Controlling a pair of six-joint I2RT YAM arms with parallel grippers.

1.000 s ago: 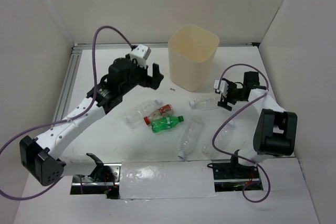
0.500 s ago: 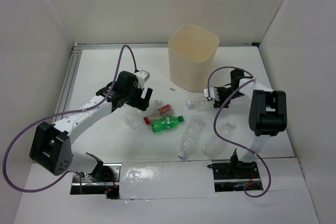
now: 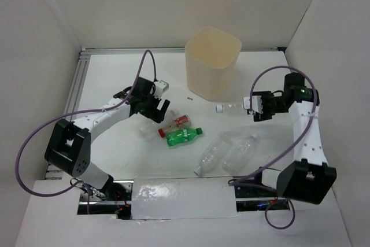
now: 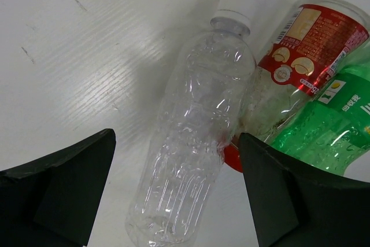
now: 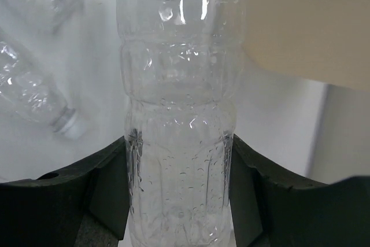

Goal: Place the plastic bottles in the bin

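My right gripper (image 3: 252,109) (image 5: 179,195) is shut on a clear plastic bottle (image 3: 232,107) (image 5: 179,102), held level above the table with its cap toward the bin (image 3: 213,62) (image 5: 300,21), which stands just left of it. My left gripper (image 3: 157,114) (image 4: 176,195) is open, its fingers (image 4: 63,189) on either side of another clear bottle (image 3: 147,128) (image 4: 196,131) lying on the table. Against that bottle lie a small red-labelled bottle (image 3: 176,123) (image 4: 300,44) and a green bottle (image 3: 184,136) (image 4: 324,131). Two more clear bottles (image 3: 209,154) (image 3: 240,151) lie near the front.
White walls close in the table on the left, back and right. A metal rail (image 3: 75,93) runs along the left edge. The arm bases and their cables (image 3: 254,192) sit at the near edge.
My right gripper closed on the clear bottle beside the bin and lifted it off the table. My left arm came down and nearer, over the clear bottle in the cluster.
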